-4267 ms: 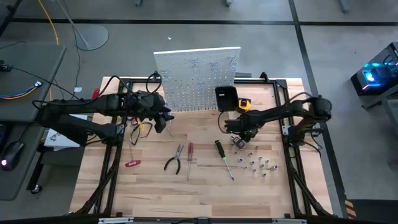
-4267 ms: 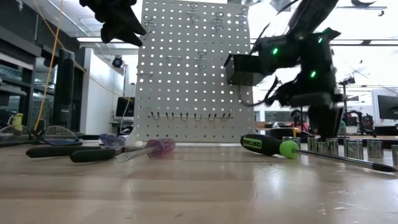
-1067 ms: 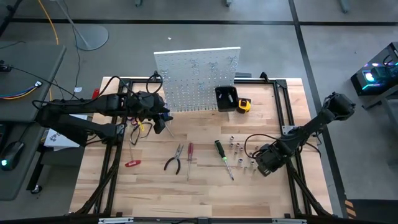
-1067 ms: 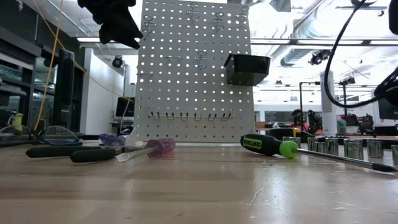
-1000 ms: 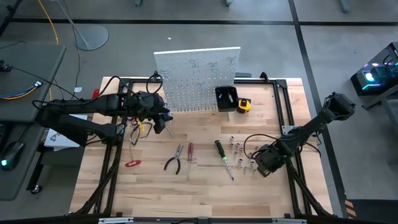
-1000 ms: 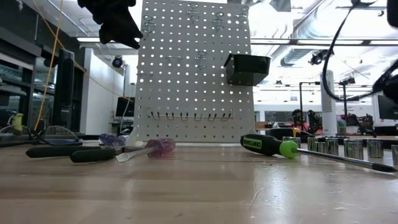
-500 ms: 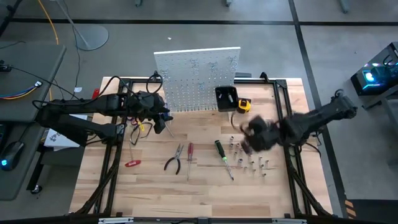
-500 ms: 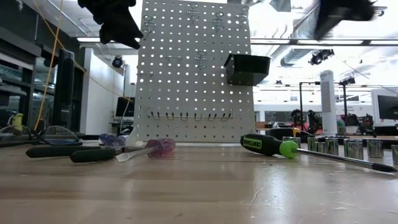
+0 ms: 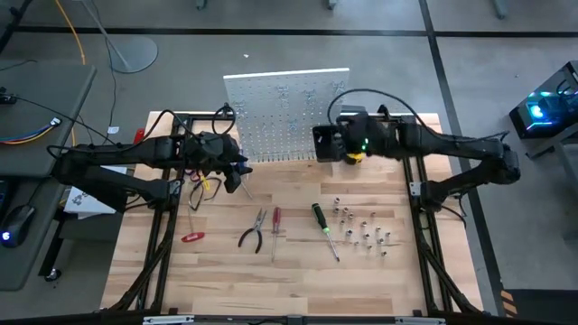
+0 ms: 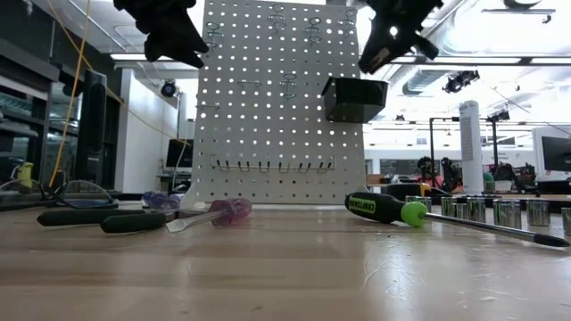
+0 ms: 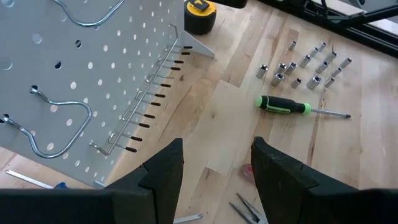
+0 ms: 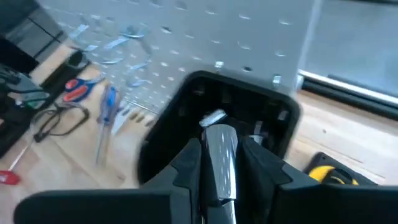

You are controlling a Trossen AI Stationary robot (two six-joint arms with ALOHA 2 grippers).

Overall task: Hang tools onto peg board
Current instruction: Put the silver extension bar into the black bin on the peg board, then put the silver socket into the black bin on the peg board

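since a second ago the right gripper has swung up from the loose sockets on the table to just above the black bin on the peg board. its jaws are narrow, pinched on a silver socket held over the bin's mouth, where at least one more silver piece seems to lie.

the left gripper hangs near the board's left edge, jaws apart and holding nothing. none of the hand tools is hung yet: the green-black screwdriver, the red-handled screwdriver and the pliers lie on the table, well apart from the board, and a blue screwdriver lies at its foot. wire hooks on the board stand bare.

likely risks: released off-centre, the socket could strike the bin's rim and bounce out, or the fingers could nudge the freestanding board.

the table is pale wood planking inside a black metal frame, with a yellow tape measure beside the bin. beyond is a grey-floored workshop with benches and cables.
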